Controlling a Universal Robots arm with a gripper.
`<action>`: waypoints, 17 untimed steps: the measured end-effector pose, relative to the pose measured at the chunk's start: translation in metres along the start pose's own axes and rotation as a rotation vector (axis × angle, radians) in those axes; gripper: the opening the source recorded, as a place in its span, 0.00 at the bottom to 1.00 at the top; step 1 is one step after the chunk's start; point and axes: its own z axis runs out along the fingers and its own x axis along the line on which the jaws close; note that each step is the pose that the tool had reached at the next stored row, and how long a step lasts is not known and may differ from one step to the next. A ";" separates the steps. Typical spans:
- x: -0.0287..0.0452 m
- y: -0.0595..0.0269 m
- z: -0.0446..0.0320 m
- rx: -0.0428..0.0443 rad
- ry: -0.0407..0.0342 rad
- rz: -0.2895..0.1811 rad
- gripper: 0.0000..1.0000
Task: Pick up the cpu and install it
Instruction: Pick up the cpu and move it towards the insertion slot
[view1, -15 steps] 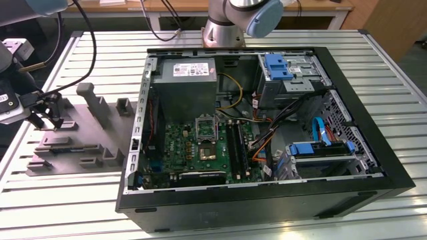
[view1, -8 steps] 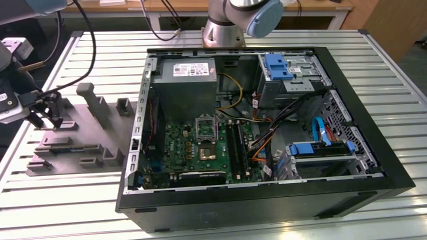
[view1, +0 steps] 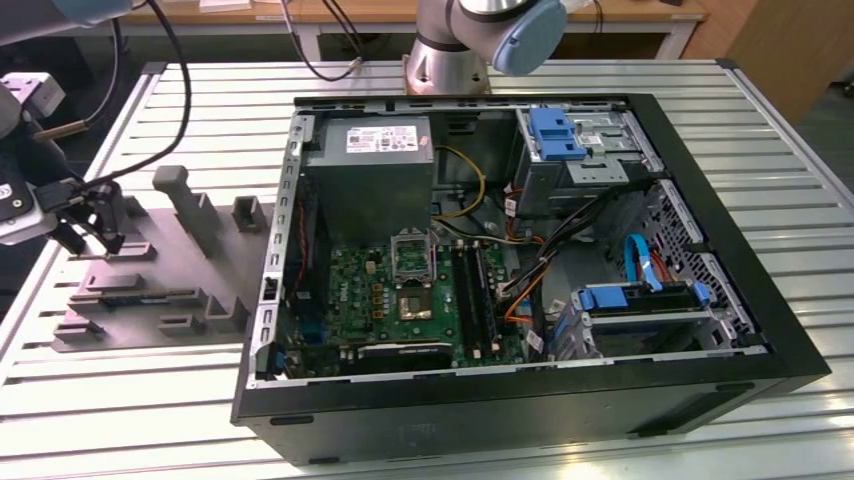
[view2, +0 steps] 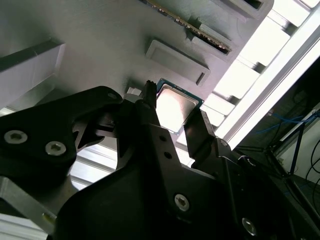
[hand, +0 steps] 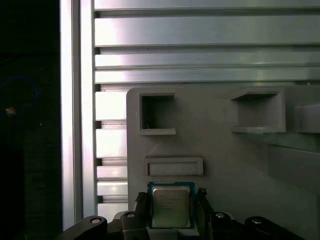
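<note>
exterior view looks down from afar; both wrist views closely share the cpu (view2: 175, 107) (hand: 171, 206).

Table: slatted aluminium-profile table (view1: 787, 130), pale silver.
Exterior view's left: 1 grey plastic tray (view1: 220, 265) with raised blocks, flat on the slats.
Middle: 1 open black computer case (view1: 534, 410), lying on its side, just beside the tray.
Far edge: robot arm base (view1: 447, 70), behind the case.

Print on the cpu (hand: 170, 206) and power-supply label (view1: 388, 139) is unreadable.
</note>
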 end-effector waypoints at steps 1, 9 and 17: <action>0.0000 0.0000 -0.0003 0.0000 0.0000 0.000 0.47; 0.0000 0.0001 -0.0030 0.0001 0.0000 0.000 0.47; 0.0000 0.0001 -0.0056 0.0000 0.0000 0.000 0.47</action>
